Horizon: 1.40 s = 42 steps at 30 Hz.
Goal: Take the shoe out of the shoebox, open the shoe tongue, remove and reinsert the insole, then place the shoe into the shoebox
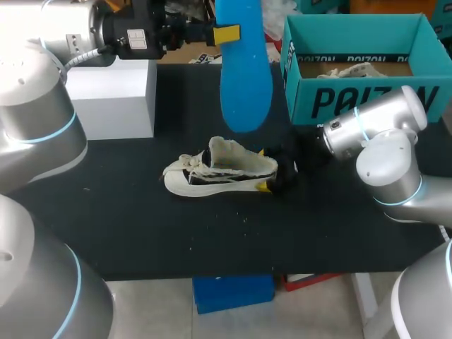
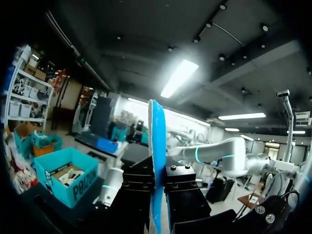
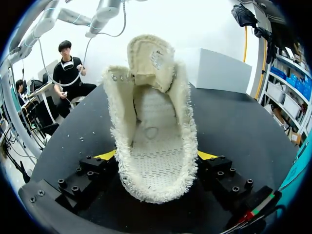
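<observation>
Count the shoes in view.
2: one shoe on the table, heel held in the right gripper; a second shoe, apparently, inside the shoebox, mostly hidden.

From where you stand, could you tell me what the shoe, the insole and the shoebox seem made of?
The shoe is likely fabric with a fleecy cream lining, by its fuzzy frayed edge. The insole is probably foam: smooth, matte blue, thin, flat. The shoebox looks like matte teal cardboard, with thin walls.

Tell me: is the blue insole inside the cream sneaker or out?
Out: the left gripper holds the blue insole aloft, apart from the cream sneaker on the black table.
</observation>
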### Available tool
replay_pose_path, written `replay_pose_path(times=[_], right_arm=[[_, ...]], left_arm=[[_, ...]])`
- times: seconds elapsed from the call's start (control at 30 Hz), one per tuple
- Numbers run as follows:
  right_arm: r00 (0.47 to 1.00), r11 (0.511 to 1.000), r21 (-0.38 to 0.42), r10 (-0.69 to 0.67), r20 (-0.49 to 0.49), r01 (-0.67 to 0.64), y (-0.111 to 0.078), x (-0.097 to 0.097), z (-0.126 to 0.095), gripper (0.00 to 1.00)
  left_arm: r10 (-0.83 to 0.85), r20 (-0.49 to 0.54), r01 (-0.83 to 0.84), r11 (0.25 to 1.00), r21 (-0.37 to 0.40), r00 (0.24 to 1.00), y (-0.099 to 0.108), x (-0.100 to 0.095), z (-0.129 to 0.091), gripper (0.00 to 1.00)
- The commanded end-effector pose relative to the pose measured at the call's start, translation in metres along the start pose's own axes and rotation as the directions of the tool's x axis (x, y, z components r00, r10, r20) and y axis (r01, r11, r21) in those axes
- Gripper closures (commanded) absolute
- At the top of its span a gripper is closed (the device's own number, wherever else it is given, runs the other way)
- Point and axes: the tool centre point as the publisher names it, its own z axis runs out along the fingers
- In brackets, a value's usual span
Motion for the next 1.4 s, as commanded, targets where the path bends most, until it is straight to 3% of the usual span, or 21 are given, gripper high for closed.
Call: replay_pose_path(times=[0.03, 0.2, 0.43, 0.57, 0.87, 1.13, 1.4], right_arm=[[1.0, 0.988, 0.156, 0.02, -0.011, -0.019, 0.001, 0.001, -0.009, 0.0], [1.0, 0.939, 0.345, 0.018, -0.018, -0.011, 0.009, 0.003, -0.025, 0.0], [1.0, 0.802, 0.598, -0.012, -0.002, 0.011, 0.018, 0.001, -0.039, 0.0], [0.999, 0.725, 0.688, -0.013, 0.042, -0.019, 0.019, -0.001, -0.044, 0.0], [0.992, 0.656, 0.751, -0.032, 0.123, -0.071, 0.019, -0.002, -0.046, 0.0], [0.996, 0.622, 0.783, -0.084, 0.035, 0.025, 0.024, -0.003, -0.043, 0.0], [0.996, 0.621, 0.783, -0.088, 0.027, 0.034, 0.025, -0.004, -0.042, 0.0]], left_arm=[[0.001, 0.003, -0.001, 1.0, 0.0, 1.0, 0.001, 0.0, 0.001, 1.0], [0.001, 0.003, -0.001, 1.0, 0.0, 1.0, 0.001, 0.0, 0.001, 1.0], [0.001, 0.003, -0.001, 1.0, 0.0, 1.0, 0.001, 0.0, 0.001, 1.0], [0.001, 0.003, -0.001, 1.0, 0.0, 1.0, 0.001, 0.0, 0.001, 1.0], [0.001, 0.003, -0.001, 1.0, 0.0, 1.0, 0.001, 0.0, 0.001, 1.0], [0.001, 0.003, -0.001, 1.0, 0.0, 1.0, 0.001, 0.0, 0.001, 1.0], [0.001, 0.003, -0.001, 1.0, 0.0, 1.0, 0.001, 0.0, 0.001, 1.0]])
